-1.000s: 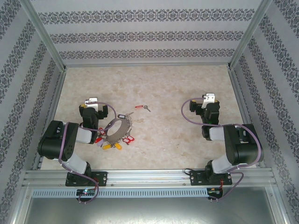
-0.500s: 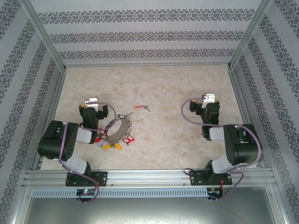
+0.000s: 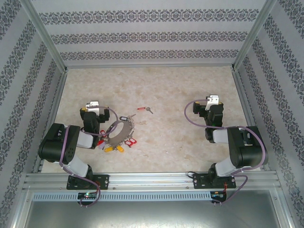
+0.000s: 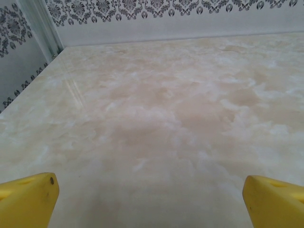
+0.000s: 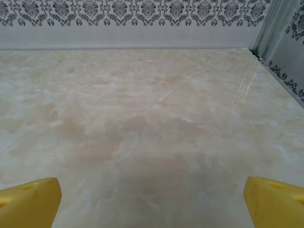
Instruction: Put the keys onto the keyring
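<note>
both claws wide open, holding nothing: left claw point(image 4: 152, 206) with yellow fingertips point(image 4: 28, 199) spread over bare table point(image 3: 190, 90), right claw point(image 5: 152, 206) the same on its side.

the loose key point(image 3: 145, 109) with a red tag lies flat on the table between the two arms, a bit nearer the left one and apart from both claws. the keyring point(image 3: 124, 134) lies just right of the left arm's wrist, close to its forearm, strung with many small keys with red, yellow and dark tags. nothing looks started yet — the red key is not on the ring.

what could go wrong, my guess:
- the key is small and flat on a smooth, glossy top, so fingers coming down a bit off would likely skate it away rather than pinch it.
- grabbing it by the tag would leave the metal part dangling and hard to aim at the ring.
- the ring sits so close to the left arm that a swing of the wrist or forearm could drag the bunch and shift the ring.
- the broad, flat ring is crowded with keys; a claw may close on tags, not the band, and the ring would twist when the key is pushed on.

containers: no real one here — the ring is the only holder, and it carries the tagged bunch.
</note>
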